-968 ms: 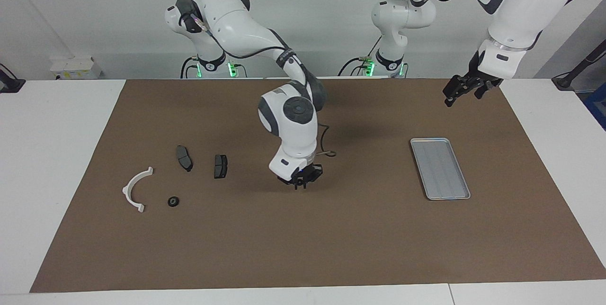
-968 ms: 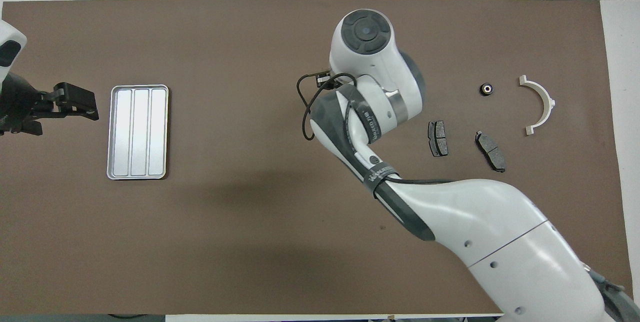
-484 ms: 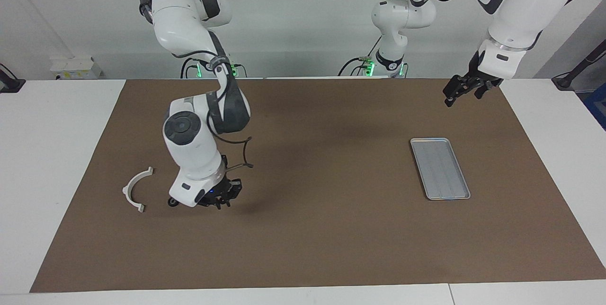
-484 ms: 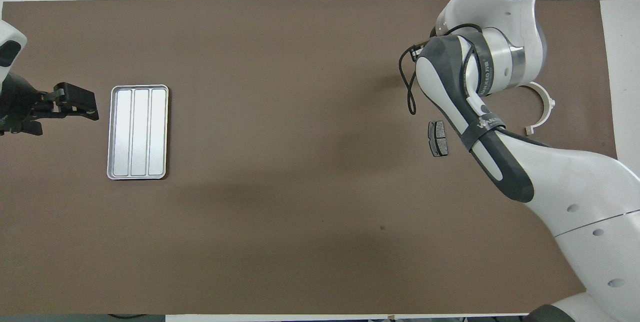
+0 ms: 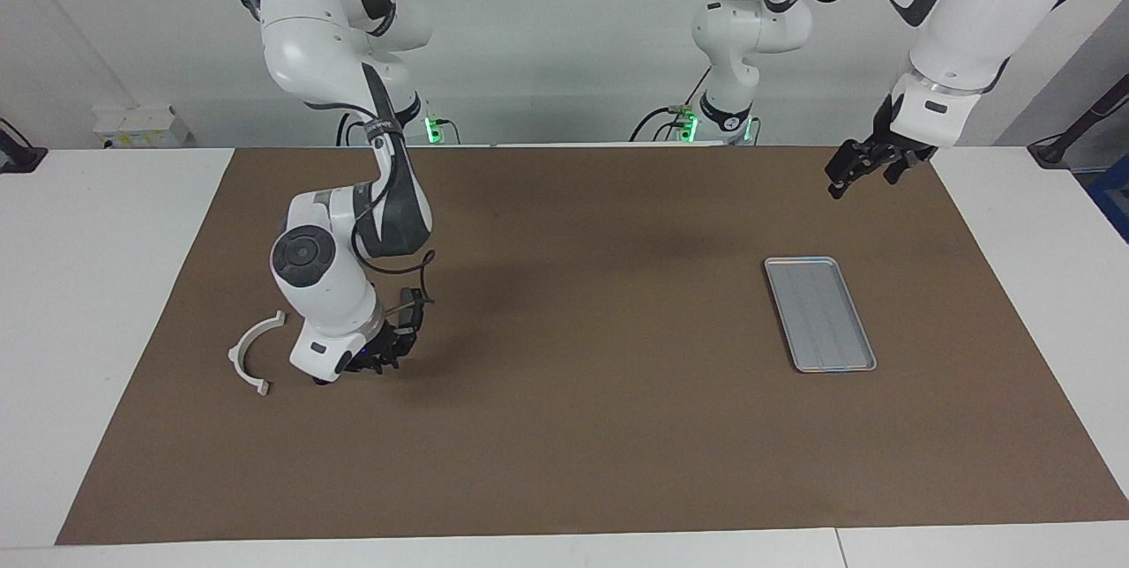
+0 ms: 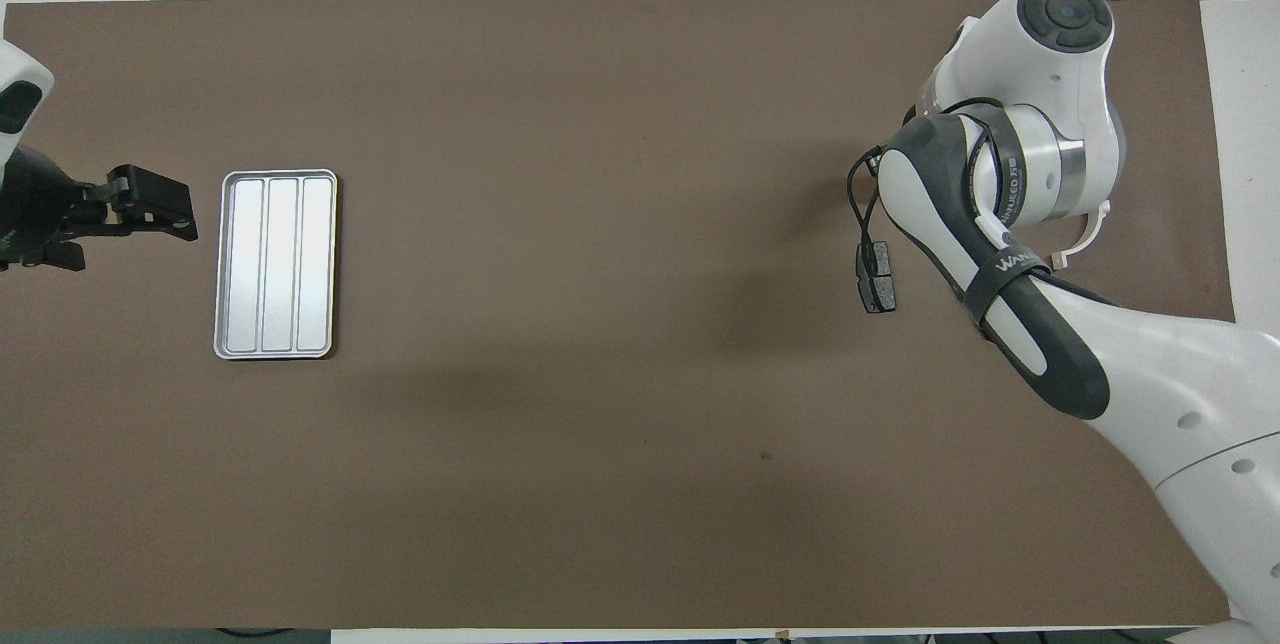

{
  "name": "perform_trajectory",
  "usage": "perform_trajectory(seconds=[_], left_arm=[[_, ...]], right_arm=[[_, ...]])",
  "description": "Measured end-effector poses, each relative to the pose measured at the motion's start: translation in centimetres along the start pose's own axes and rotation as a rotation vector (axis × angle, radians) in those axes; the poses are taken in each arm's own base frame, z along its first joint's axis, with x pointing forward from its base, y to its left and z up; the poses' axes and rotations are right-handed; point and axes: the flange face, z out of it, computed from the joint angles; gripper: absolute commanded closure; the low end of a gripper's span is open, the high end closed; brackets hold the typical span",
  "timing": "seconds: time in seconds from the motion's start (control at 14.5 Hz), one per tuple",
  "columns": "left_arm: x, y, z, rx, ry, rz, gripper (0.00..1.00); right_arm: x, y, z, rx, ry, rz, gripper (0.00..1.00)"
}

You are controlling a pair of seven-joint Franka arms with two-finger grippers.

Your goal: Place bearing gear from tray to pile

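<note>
Brown mat bears the pile under the right gripper, bearing gear hidden.

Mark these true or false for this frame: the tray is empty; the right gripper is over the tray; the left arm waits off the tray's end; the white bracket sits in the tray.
1. The tray is empty. True.
2. The right gripper is over the tray. False: it is low beside the bracket, toward the right arm's end.
3. The left gripper waits open in the air, near the tray. True.
4. The bracket sits in the tray. False: it lies on the mat.
</note>
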Motion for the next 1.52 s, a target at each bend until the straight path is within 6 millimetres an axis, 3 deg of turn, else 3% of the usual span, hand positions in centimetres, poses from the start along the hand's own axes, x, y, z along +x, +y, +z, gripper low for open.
perform_trajectory(seconds=[0.35,1.04,1.11,1.18,1.24,1.52], left_arm=[[0.0,0.0,0.0,0.000,0.000,0.000,0.00],[0.0,0.0,0.0,0.000,0.000,0.000,0.00],[0.0,0.0,0.0,0.000,0.000,0.000,0.00],[0.0,0.0,0.0,0.000,0.000,0.000,0.00],[0.0,0.0,0.0,0.000,0.000,0.000,0.00],[0.0,0.0,0.0,0.000,0.000,0.000,0.00]], right_arm=[[-2.6,3.6,1.5,0.001,0.002,-0.024,1.00],[-2.9,2.8,3.2,-0.005,0.042,-0.032,1.00],[-3.0,2.7,3.3,-0.005,0.042,-0.028,0.72],[-3.0,2.7,3.3,-0.005,0.042,-0.022,0.20],[-3.0,2.6,3.4,-0.004,0.041,-0.015,0.00],[-2.7,1.7,2.9,-0.002,0.049,0.062,0.00]])
